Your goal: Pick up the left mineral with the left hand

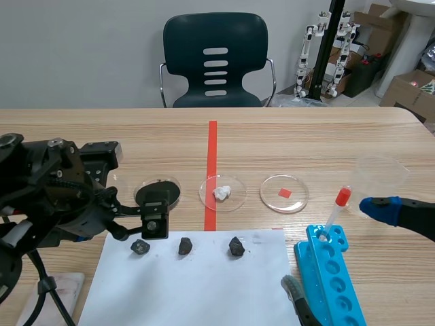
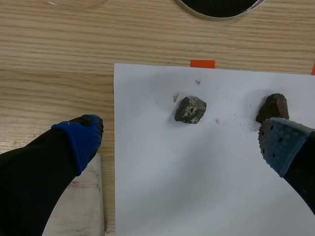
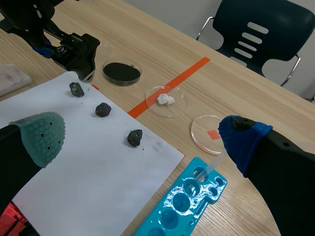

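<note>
Left hand (image 2: 182,140), fingers spread wide, pointing down; right hand (image 3: 141,136), fingers likewise spread

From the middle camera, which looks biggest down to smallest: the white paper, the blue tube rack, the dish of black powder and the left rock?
1. white paper
2. blue tube rack, though it is cut off at the picture's edge
3. dish of black powder
4. left mineral
</note>
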Controlling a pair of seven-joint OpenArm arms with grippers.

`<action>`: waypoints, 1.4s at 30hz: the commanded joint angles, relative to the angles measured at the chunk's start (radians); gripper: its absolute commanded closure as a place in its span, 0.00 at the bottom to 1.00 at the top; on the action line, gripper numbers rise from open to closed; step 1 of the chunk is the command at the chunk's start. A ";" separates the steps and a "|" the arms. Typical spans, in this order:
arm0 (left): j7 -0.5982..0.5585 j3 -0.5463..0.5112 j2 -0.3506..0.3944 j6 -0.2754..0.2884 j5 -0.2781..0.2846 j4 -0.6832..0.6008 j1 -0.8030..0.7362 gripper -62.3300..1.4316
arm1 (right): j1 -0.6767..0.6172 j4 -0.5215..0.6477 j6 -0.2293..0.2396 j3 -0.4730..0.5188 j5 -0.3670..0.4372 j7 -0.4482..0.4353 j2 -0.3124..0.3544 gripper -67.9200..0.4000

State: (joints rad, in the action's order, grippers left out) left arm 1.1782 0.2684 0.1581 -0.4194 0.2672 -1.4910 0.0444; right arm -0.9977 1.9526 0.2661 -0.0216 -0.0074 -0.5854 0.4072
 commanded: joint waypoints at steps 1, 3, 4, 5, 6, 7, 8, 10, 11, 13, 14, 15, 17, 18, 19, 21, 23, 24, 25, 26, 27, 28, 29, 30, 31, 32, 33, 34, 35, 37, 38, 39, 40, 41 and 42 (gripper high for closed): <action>0.001 0.013 0.003 -0.014 -0.017 -0.006 0.013 0.00 | 0.003 0.023 -0.005 0.005 0.012 -0.016 0.000 0.00; 0.000 0.029 0.000 -0.016 -0.032 0.008 0.026 0.00 | 0.003 0.023 -0.005 0.005 0.012 -0.016 0.000 0.00; -0.002 0.034 -0.006 -0.017 -0.038 0.018 0.032 0.00 | 0.003 0.023 -0.005 0.005 0.012 -0.016 0.000 0.00; -0.002 0.035 -0.011 -0.018 -0.050 0.029 0.037 0.00 | 0.003 0.023 -0.005 0.005 0.012 -0.015 0.000 0.00; -0.003 0.036 -0.017 -0.025 -0.057 0.043 0.043 0.00 | 0.003 0.023 -0.005 0.005 0.012 -0.016 0.000 0.00; -0.002 0.037 -0.023 -0.034 -0.068 0.058 0.051 0.00 | 0.003 0.023 -0.005 0.005 0.012 -0.015 0.000 0.00; 0.001 0.036 -0.028 -0.040 -0.076 0.075 0.057 0.00 | 0.003 0.023 -0.005 0.005 0.012 -0.016 0.000 0.00; 0.007 0.039 -0.036 -0.041 -0.078 0.106 0.069 0.00 | 0.003 0.023 -0.005 0.005 0.012 -0.015 0.000 0.00; 0.008 0.041 -0.038 -0.042 -0.079 0.123 0.075 0.00 | 0.003 0.023 -0.005 0.005 0.012 -0.016 0.000 0.00; 0.009 0.045 -0.044 -0.042 -0.090 0.157 0.087 0.00 | 0.003 0.023 -0.005 0.005 0.012 -0.015 0.000 0.00; 0.010 0.050 -0.046 -0.042 -0.093 0.174 0.093 0.00 | 0.003 0.023 -0.005 0.005 0.012 -0.016 0.000 0.00; 0.010 0.053 -0.047 -0.043 -0.094 0.190 0.099 0.00 | 0.003 0.023 -0.005 0.005 0.012 -0.015 0.000 0.00; 0.009 0.057 -0.051 -0.050 -0.094 0.218 0.109 0.00 | 0.003 0.023 -0.005 0.005 0.012 -0.015 0.000 0.00; 0.009 0.058 -0.054 -0.050 -0.097 0.230 0.116 0.00 | 0.003 0.023 -0.005 0.005 0.012 -0.015 0.000 0.00; 0.009 0.058 -0.058 -0.050 -0.097 0.241 0.122 0.00 | 0.003 0.023 -0.005 0.005 0.012 -0.015 0.000 0.00; 0.009 0.058 -0.064 -0.050 -0.097 0.258 0.132 0.00 | 0.003 0.023 -0.005 0.005 0.012 -0.016 0.000 0.00; 0.009 0.059 -0.067 -0.050 -0.097 0.270 0.139 0.00 | 0.003 0.023 -0.005 0.005 0.012 -0.016 0.000 0.00; 0.008 0.059 -0.070 -0.050 -0.103 0.274 0.142 0.00 | 0.003 0.023 -0.005 0.005 0.012 -0.016 0.000 0.00; 0.008 0.059 -0.074 -0.050 -0.105 0.279 0.142 0.00 | 0.003 0.023 -0.005 0.005 0.012 -0.015 0.000 0.00; 0.008 0.059 -0.075 -0.050 -0.105 0.283 0.142 0.00 | 0.003 0.023 -0.005 0.005 0.012 -0.016 0.000 0.00; 0.008 0.059 -0.077 -0.050 -0.105 0.285 0.142 0.00 | 0.003 0.023 -0.005 0.005 0.012 -0.015 0.000 0.00; 0.008 0.059 -0.080 -0.050 -0.105 0.288 0.142 0.00 | 0.003 0.023 -0.005 0.005 0.012 -0.015 0.000 0.00; 0.008 0.059 -0.081 -0.050 -0.105 0.289 0.142 0.00 | 0.003 0.023 -0.005 0.005 0.012 -0.016 0.000 0.00; 0.009 0.059 -0.083 -0.050 -0.109 0.290 0.142 0.00 | 0.003 0.023 -0.005 0.005 0.012 -0.016 0.000 0.00; 0.009 0.059 -0.086 -0.050 -0.109 0.290 0.142 0.05 | 0.003 0.023 -0.005 0.005 0.012 -0.015 0.000 0.00; 0.009 0.059 -0.089 -0.050 -0.114 0.290 0.142 0.14 | 0.003 0.023 -0.005 0.005 0.012 -0.015 0.000 0.00; 0.009 0.059 -0.092 -0.050 -0.116 0.290 0.142 0.21 | 0.003 0.023 -0.005 0.005 0.012 -0.015 0.000 0.00; 0.009 0.059 -0.091 -0.050 -0.116 0.290 0.142 0.27 | 0.003 0.023 -0.005 0.005 0.012 -0.016 0.000 0.00; 0.010 0.059 -0.092 -0.050 -0.116 0.290 0.141 0.31 | 0.003 0.023 -0.005 0.005 0.012 -0.016 0.000 0.00; 0.021 0.059 -0.092 -0.050 -0.116 0.290 0.141 0.35 | 0.003 0.023 -0.005 0.005 0.012 -0.016 0.000 0.00; 0.028 0.059 -0.092 -0.050 -0.116 0.290 0.141 0.36 | 0.003 0.023 -0.005 0.005 0.012 -0.016 0.000 0.00; 0.031 0.059 -0.092 -0.050 -0.116 0.290 0.141 0.36 | 0.003 0.023 -0.005 0.005 0.012 -0.016 0.000 0.00; 0.032 0.059 -0.092 -0.050 -0.116 0.290 0.141 0.36 | 0.003 0.023 -0.005 0.005 0.012 -0.016 0.000 0.00; 0.035 0.059 -0.092 -0.050 -0.116 0.290 0.141 0.36 | 0.003 0.023 -0.005 0.005 0.012 -0.016 0.000 0.00; 0.037 0.059 -0.092 -0.050 -0.116 0.290 0.141 0.39 | 0.003 0.023 -0.005 0.005 0.012 -0.016 0.000 0.00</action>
State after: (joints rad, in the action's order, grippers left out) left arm 1.2118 0.3252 0.0692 -0.4698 0.1535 -1.1904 0.1799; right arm -0.9977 1.9526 0.2661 -0.0216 -0.0074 -0.5854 0.4072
